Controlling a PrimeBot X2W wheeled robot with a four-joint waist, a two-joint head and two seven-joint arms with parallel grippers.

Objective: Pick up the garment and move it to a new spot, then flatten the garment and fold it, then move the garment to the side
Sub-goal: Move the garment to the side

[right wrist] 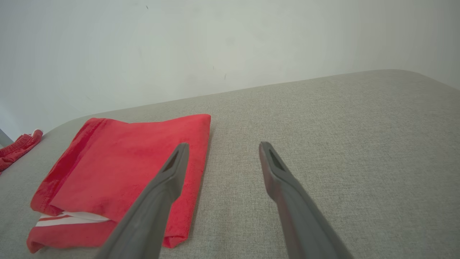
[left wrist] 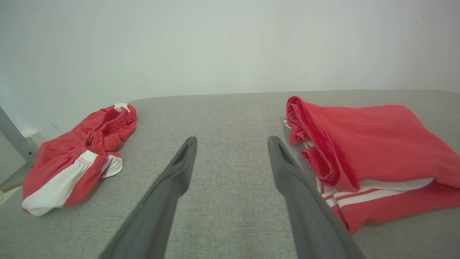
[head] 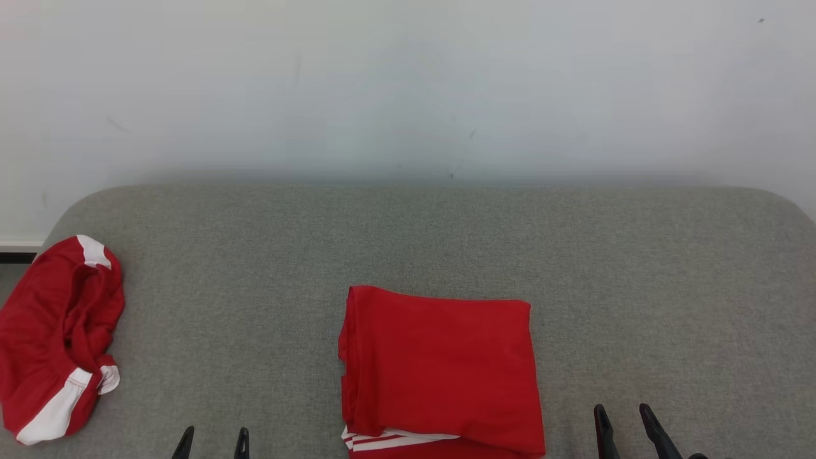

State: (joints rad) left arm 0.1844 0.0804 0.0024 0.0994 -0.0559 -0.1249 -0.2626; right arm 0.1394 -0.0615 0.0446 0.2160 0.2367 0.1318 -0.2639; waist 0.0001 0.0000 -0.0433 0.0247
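Observation:
A red garment with white stripes (head: pixel 440 370) lies folded into a neat rectangle on the grey cushioned surface (head: pixel 446 236), near its front edge. The same folded garment (left wrist: pixel 366 151) lies right of my left fingers, and in the right wrist view the folded garment (right wrist: pixel 118 169) lies left of my right fingers. My left gripper (head: pixel 213 441) stands open at the lower left, apart from the cloth. On the other side of the cloth, at the lower right, my right gripper (head: pixel 625 421) is open too, with nothing between its fingers.
A second red and white garment (head: pixel 57 338), crumpled, lies at the surface's far left edge; this crumpled garment (left wrist: pixel 75 158) also lies left of my left fingers. A pale wall (head: pixel 408 83) rises behind. Bare grey surface stretches to the right (right wrist: pixel 359 144).

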